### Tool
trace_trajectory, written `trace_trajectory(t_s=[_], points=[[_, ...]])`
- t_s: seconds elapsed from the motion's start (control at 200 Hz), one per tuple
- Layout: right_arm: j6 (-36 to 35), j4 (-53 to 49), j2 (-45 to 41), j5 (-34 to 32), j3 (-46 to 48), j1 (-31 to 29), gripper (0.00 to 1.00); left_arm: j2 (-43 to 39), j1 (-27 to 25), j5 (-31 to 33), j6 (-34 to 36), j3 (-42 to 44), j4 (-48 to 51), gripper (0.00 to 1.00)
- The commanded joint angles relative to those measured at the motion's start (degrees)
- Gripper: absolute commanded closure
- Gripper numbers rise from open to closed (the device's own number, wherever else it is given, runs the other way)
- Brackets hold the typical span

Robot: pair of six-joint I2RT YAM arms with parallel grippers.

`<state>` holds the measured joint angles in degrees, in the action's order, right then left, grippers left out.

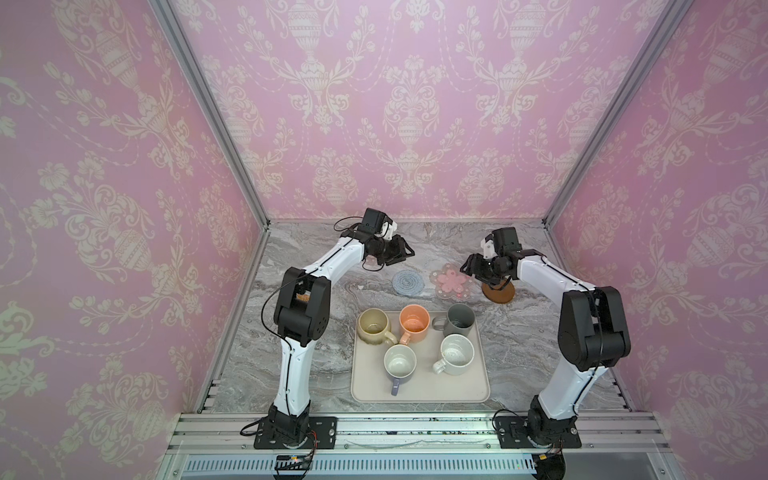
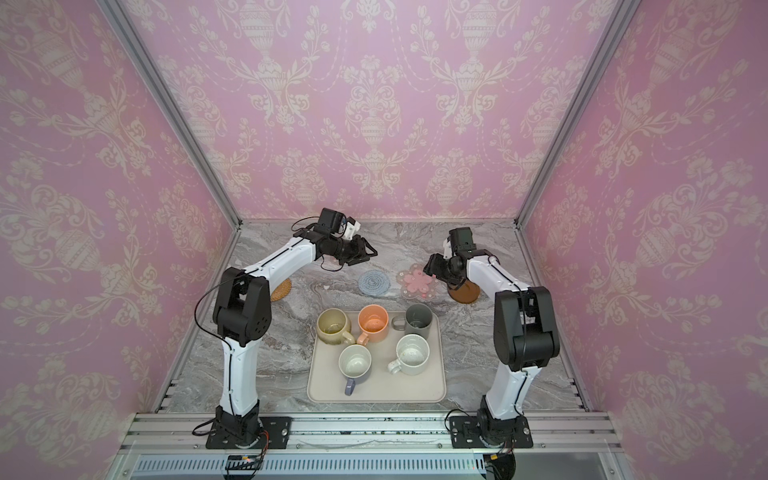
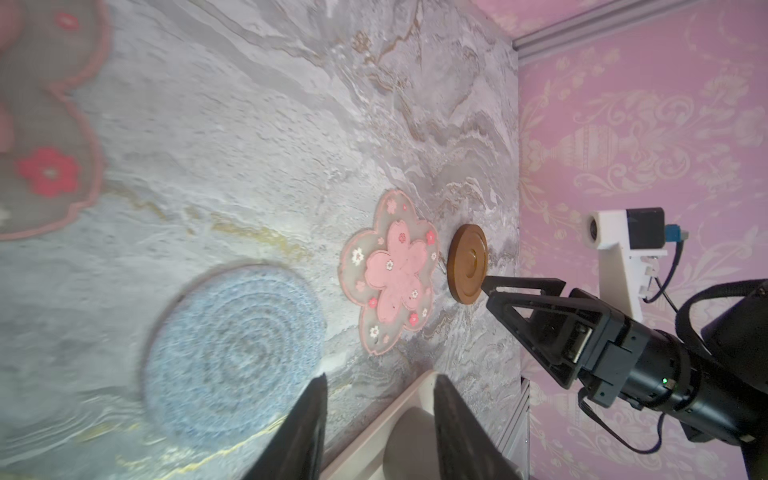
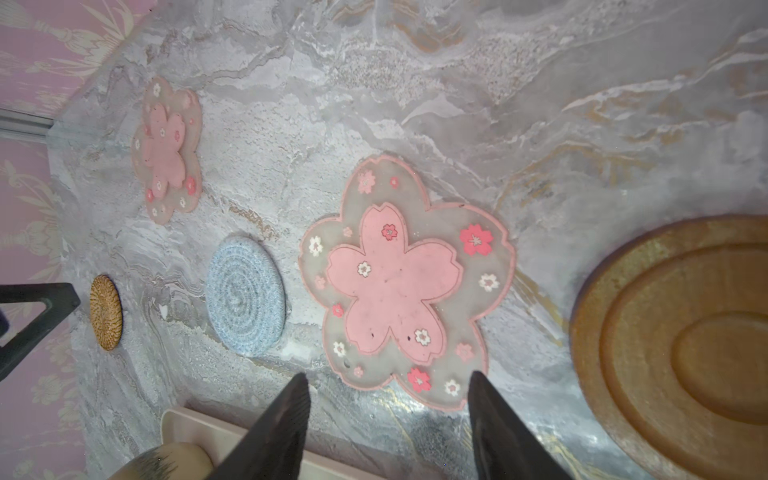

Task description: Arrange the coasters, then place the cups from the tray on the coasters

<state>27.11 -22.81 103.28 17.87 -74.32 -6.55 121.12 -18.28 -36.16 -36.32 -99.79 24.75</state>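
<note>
Several coasters lie in a row beyond the tray [image 1: 419,397]: a rattan round [image 2: 281,289], a clear pink-flower mat [image 4: 166,149], a blue-grey knitted round [image 1: 408,282], a second flower mat [image 1: 452,282] and a brown wooden disc [image 1: 498,293]. The tray holds several cups: beige-yellow [image 1: 374,326], peach [image 1: 414,323], dark grey [image 1: 459,320], speckled white [image 1: 456,353] and lavender [image 1: 400,363]. My left gripper [image 1: 403,254] hovers open and empty near the knitted round. My right gripper [image 1: 468,267] hangs open and empty between the second flower mat and the wooden disc.
The grey marble table [image 1: 519,353] is closed in by pink papered walls with metal frame posts [image 1: 552,216] at the back corners. In the left wrist view the right arm's fingertips [image 3: 492,286] sit close to the wooden disc [image 3: 467,262].
</note>
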Motion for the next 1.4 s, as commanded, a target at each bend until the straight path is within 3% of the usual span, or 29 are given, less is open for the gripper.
trace_trajectory(t_s=[0.0,0.32,0.661,0.966,1.396], points=[[2.45,1.16,1.02,1.29,-4.97,-2.12,0.37,-2.42,3.53,1.78,3.03,3.35,2.32,0.55],[8.72,0.91,13.77,0.63,-20.44,-9.48,0.33,-1.3,11.74,0.86,3.51,5.2,1.37,0.54],[12.99,2.74,31.08,2.24,-39.08,-15.91,0.32,4.32,16.98,-0.75,1.52,4.29,-1.9,0.54],[18.61,9.11,39.97,2.6,-45.86,-17.18,0.31,9.6,18.38,-2.18,-0.59,3.39,-5.98,0.53],[23.71,9.45,50.69,3.11,-57.66,-17.52,0.29,14.56,18.94,-4.25,-4.74,2.58,-11.41,0.53]])
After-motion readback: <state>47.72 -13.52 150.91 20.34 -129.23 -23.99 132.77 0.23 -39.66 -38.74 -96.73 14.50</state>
